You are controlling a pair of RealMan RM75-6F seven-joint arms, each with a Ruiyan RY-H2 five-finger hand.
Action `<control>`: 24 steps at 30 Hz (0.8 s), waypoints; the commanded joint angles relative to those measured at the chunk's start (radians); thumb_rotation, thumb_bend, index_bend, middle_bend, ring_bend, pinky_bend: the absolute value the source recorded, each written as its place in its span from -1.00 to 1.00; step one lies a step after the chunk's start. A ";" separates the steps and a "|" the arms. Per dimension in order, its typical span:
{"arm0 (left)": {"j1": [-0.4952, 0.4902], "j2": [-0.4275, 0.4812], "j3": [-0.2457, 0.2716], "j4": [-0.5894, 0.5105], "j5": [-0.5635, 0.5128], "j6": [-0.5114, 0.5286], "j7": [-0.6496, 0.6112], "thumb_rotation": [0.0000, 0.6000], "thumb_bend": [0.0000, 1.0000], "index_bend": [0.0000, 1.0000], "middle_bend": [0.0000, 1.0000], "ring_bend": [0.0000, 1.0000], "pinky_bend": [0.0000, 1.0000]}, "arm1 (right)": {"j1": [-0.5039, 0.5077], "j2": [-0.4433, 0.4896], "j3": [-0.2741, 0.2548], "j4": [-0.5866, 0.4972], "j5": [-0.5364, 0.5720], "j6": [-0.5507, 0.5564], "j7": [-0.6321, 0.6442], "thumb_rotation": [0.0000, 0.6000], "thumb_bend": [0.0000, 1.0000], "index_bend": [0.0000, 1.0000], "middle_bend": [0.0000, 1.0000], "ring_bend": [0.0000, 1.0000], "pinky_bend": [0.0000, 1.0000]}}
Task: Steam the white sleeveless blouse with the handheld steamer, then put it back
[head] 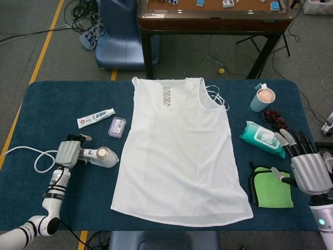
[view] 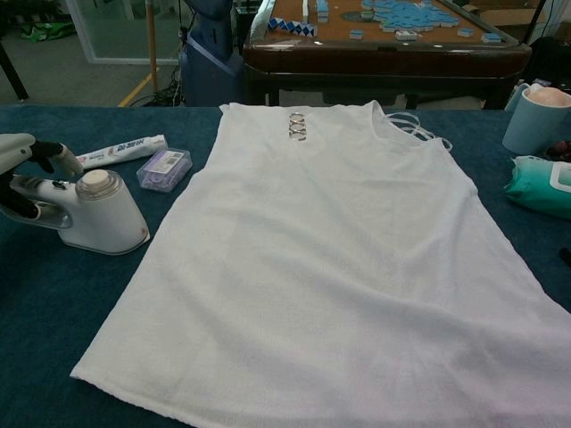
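The white sleeveless blouse (head: 179,151) lies flat in the middle of the blue table, neckline at the far side; it fills most of the chest view (view: 330,259). The white handheld steamer (head: 102,155) lies on the table left of the blouse, its cord trailing off to the left. My left hand (head: 68,152) is on the steamer's handle, and in the chest view its fingers (view: 52,154) curl over the handle of the steamer (view: 98,217). My right hand (head: 308,169) hovers with fingers spread at the table's right edge, beside a green cloth, holding nothing.
A toothpaste tube (head: 96,117) and a small purple box (head: 117,127) lie behind the steamer. On the right are a blue cup (head: 261,98), dark berries (head: 274,117), a teal wipes pack (head: 263,138) and the green cloth (head: 273,191). A brown table (head: 213,18) stands behind.
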 commanded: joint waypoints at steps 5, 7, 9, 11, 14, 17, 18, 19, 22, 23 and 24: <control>-0.027 -0.055 0.007 0.085 0.030 -0.002 -0.029 1.00 -0.51 -0.29 -0.35 -0.43 -0.65 | -0.006 0.002 -0.003 0.000 0.005 0.001 0.002 1.00 -0.52 -1.00 -0.83 -1.00 -0.97; -0.031 -0.068 0.010 0.112 0.042 0.003 -0.041 1.00 -0.51 -0.18 -0.28 -0.36 -0.58 | -0.007 0.003 -0.003 0.001 0.006 0.001 0.002 1.00 -0.52 -1.00 -0.83 -1.00 -0.97; -0.037 -0.081 0.013 0.140 0.052 0.004 -0.051 1.00 -0.51 -0.06 -0.23 -0.30 -0.49 | -0.008 0.002 -0.004 0.002 0.007 -0.001 0.003 1.00 -0.52 -1.00 -0.83 -1.00 -0.97; -0.041 -0.092 0.014 0.162 0.060 0.007 -0.065 1.00 -0.51 0.09 -0.14 -0.22 -0.40 | -0.007 0.002 -0.005 0.002 0.008 -0.003 0.004 1.00 -0.52 -1.00 -0.83 -1.00 -0.97; -0.047 -0.114 0.014 0.208 0.074 0.018 -0.095 1.00 -0.51 0.25 0.03 -0.10 -0.32 | -0.008 0.001 -0.005 0.002 0.011 -0.006 0.003 1.00 -0.52 -1.00 -0.83 -1.00 -0.97; -0.054 -0.138 0.013 0.254 0.084 0.022 -0.140 1.00 -0.51 0.39 0.18 0.03 -0.17 | -0.007 0.001 -0.006 0.001 0.014 -0.011 0.001 1.00 -0.52 -1.00 -0.83 -1.00 -0.97; -0.055 -0.145 0.011 0.266 0.085 0.021 -0.157 1.00 -0.51 0.41 0.20 0.06 -0.12 | -0.006 0.001 -0.006 0.001 0.014 -0.012 0.001 1.00 -0.52 -1.00 -0.83 -1.00 -0.97; -0.056 -0.152 0.009 0.278 0.084 0.019 -0.176 1.00 -0.50 0.44 0.23 0.09 -0.04 | -0.006 0.000 -0.005 0.000 0.015 -0.013 0.000 1.00 -0.52 -1.00 -0.83 -1.00 -0.97; -0.060 -0.170 -0.003 0.308 0.077 0.008 -0.240 1.00 -0.50 0.48 0.30 0.15 0.06 | -0.004 0.001 -0.005 -0.003 0.015 -0.016 -0.002 1.00 -0.52 -1.00 -0.83 -1.00 -0.97; -0.061 -0.175 -0.006 0.315 0.075 0.005 -0.256 1.00 -0.50 0.50 0.33 0.17 0.09 | -0.004 0.001 -0.005 -0.004 0.015 -0.017 -0.004 1.00 -0.52 -1.00 -0.83 -1.00 -0.97; -0.063 -0.179 -0.011 0.324 0.072 0.001 -0.277 1.00 -0.50 0.53 0.36 0.20 0.11 | -0.003 0.002 -0.006 -0.005 0.015 -0.020 -0.005 1.00 -0.52 -1.00 -0.83 -1.00 -0.97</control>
